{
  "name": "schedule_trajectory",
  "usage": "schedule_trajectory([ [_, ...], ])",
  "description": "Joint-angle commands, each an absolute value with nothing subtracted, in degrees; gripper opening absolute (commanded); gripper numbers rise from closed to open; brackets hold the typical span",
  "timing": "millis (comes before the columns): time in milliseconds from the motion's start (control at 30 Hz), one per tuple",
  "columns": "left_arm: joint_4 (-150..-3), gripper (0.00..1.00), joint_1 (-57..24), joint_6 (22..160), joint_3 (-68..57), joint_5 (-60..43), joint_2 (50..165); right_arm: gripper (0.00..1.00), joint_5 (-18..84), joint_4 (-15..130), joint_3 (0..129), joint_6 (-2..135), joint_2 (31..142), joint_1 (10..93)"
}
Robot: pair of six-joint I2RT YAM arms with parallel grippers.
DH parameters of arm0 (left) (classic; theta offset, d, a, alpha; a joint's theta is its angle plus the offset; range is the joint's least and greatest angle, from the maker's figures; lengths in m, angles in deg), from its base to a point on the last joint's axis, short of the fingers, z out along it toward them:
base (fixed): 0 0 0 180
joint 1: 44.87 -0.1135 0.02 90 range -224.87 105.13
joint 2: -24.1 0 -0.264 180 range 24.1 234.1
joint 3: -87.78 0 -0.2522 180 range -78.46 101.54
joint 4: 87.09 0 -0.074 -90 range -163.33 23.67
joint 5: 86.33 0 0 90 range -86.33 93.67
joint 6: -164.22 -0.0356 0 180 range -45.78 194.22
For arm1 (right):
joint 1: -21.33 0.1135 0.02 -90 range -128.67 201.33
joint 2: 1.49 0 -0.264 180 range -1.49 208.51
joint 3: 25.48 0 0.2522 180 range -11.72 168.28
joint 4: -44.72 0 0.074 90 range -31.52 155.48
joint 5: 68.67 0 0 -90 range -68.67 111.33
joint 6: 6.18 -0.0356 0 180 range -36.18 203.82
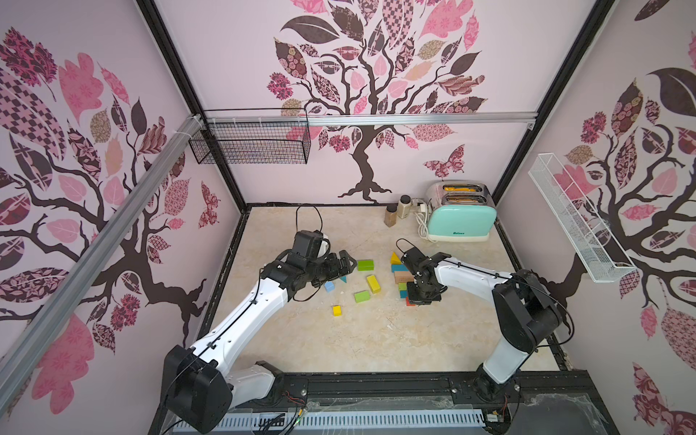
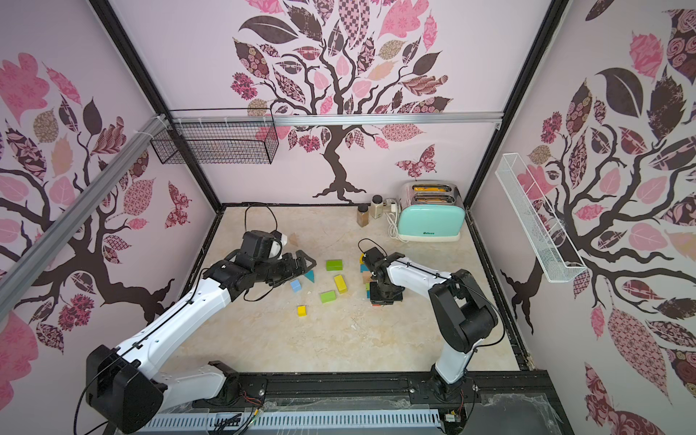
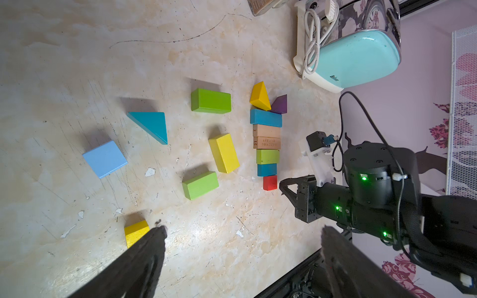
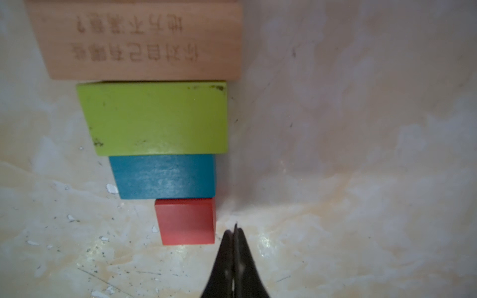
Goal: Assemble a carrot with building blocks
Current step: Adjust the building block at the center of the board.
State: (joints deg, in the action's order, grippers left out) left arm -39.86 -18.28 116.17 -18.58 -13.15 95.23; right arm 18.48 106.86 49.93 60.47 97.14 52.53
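Observation:
A column of building blocks lies flat on the table: yellow wedge [image 3: 260,96] and purple wedge [image 3: 280,104] at the far end, then blue bar [image 3: 265,118], two tan blocks [image 3: 266,136], green block [image 4: 154,118], teal block [image 4: 164,176] and red cube [image 4: 185,222]. My right gripper [image 4: 235,229] is shut and empty, its tips on the table just beside the red cube's near corner. My left gripper [image 3: 244,231] hovers wide open and empty over the loose blocks: two green bars [image 1: 365,264] [image 1: 362,296], yellow bar [image 1: 373,283], yellow cube [image 1: 336,310], light blue block [image 1: 329,286], teal wedge [image 3: 152,125].
A mint toaster [image 1: 461,218] with a coiled white cord stands at the back right, with two brown-lidded spice jars [image 1: 397,211] beside it. A black wire basket [image 1: 250,141] and a white wire shelf [image 1: 576,222] hang on the walls.

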Motion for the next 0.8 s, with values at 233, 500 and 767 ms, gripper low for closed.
schedule_trajectory([
  [233,-40.37,0.98,-18.55,115.53,-18.56,-13.29,95.93,0.07,19.35,104.36,51.03,60.02,99.36,52.24],
  [500,-40.70,0.98,-18.52,115.62,-18.75,-13.29,96.13,0.07,19.29,104.09,51.34,60.00,99.82,52.23],
  [767,-40.53,0.98,-18.55,115.58,-18.65,-13.38,96.08,0.12,15.73,107.72,51.65,59.12,96.89,52.19],
])
